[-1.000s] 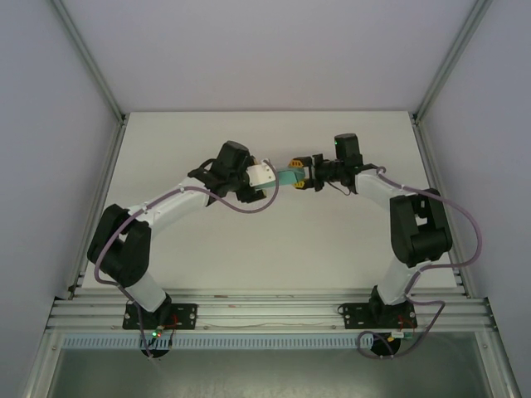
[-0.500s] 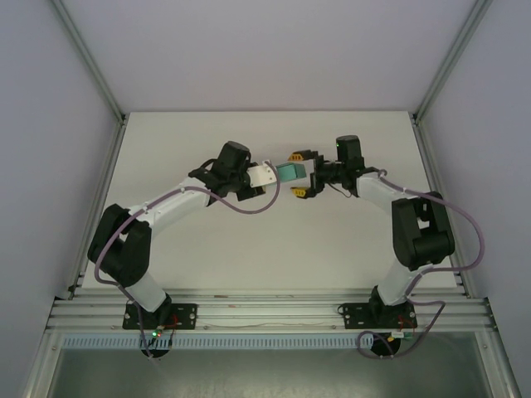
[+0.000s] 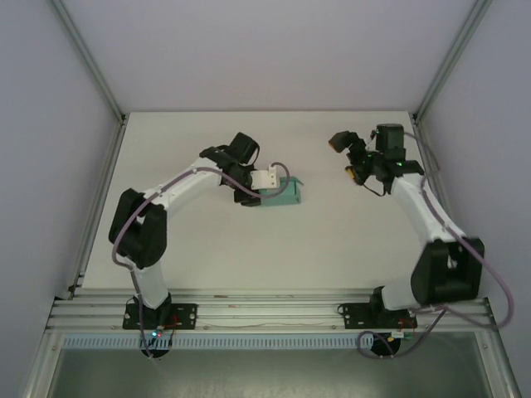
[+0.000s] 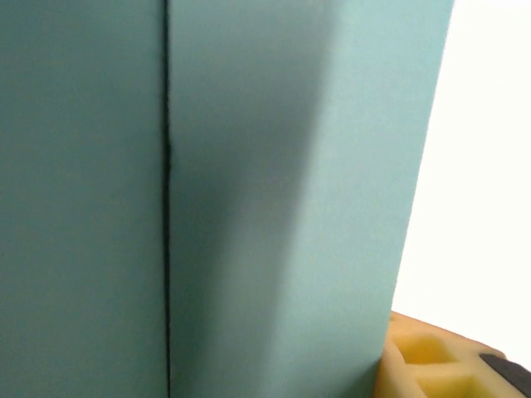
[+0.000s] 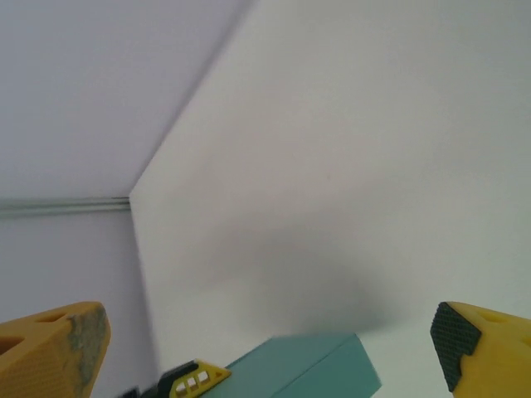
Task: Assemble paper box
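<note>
The paper box (image 3: 284,196) is a small teal-green folded box held above the middle of the white table (image 3: 249,257). My left gripper (image 3: 270,189) is shut on the box's left end. In the left wrist view the box's teal wall (image 4: 249,182) with a dark seam fills the frame, and one yellow finger (image 4: 431,365) presses against its lower right edge. My right gripper (image 3: 345,157) hangs open to the right of the box, apart from it. From the right wrist the box (image 5: 315,365) lies below, between the spread yellow fingers (image 5: 50,348).
Grey enclosure walls and aluminium frame posts (image 3: 91,66) ring the table. A metal rail (image 3: 265,311) runs along the near edge at the arm bases. Bare white table lies in front of the box and along the back.
The right gripper opened, let go of the box and drew back to the right. The left arm turned and moved the box toward the front.
</note>
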`<control>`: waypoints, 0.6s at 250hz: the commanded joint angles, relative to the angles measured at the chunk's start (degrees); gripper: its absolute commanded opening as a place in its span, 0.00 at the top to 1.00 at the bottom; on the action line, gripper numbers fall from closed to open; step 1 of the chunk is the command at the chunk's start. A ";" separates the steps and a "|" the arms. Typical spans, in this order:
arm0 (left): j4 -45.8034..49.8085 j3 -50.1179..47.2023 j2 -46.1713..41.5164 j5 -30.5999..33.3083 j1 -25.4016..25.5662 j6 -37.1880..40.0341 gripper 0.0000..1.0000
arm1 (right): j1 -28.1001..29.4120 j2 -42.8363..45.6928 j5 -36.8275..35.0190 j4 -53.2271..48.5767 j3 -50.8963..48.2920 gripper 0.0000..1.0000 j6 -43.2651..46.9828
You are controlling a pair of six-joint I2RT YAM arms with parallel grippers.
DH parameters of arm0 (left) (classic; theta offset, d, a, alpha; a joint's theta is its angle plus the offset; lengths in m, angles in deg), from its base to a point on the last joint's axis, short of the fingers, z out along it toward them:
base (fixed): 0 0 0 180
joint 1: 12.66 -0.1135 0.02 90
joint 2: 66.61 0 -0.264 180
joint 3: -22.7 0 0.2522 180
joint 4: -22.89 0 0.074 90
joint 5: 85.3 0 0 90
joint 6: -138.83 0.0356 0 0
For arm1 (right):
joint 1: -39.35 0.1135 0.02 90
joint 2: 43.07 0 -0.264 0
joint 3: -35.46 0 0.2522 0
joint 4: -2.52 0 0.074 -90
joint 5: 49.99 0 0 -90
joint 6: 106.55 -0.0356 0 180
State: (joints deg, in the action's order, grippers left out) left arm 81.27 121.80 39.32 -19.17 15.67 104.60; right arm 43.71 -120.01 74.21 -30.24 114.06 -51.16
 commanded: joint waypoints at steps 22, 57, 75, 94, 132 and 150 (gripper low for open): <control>14.09 7.74 6.99 -2.53 -0.48 2.06 0.52 | 0.12 16.22 -9.86 10.96 -14.60 0.00 28.63; 16.12 10.90 10.16 -2.18 -0.47 1.72 0.53 | 0.28 19.94 3.39 6.74 -16.20 0.00 38.92; 16.47 11.43 10.72 -2.49 -0.48 1.82 0.54 | 0.85 19.66 4.45 3.17 -15.41 0.00 41.44; 16.20 11.13 10.53 -2.69 -0.45 2.44 0.54 | 1.89 18.06 3.94 0.40 -14.44 0.00 43.49; 15.67 11.45 10.65 -3.10 -0.47 2.22 0.55 | 6.15 11.35 4.44 -4.17 -10.64 0.06 47.94; 15.67 11.69 10.74 -3.40 -0.46 1.98 0.55 | 8.84 6.55 4.04 -6.46 -7.50 0.12 50.07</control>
State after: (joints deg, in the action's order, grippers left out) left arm 93.29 132.38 48.52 -20.73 15.67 105.56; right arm 49.13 -108.06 77.31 -31.69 101.86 -7.75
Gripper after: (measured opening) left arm 0.453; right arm 0.916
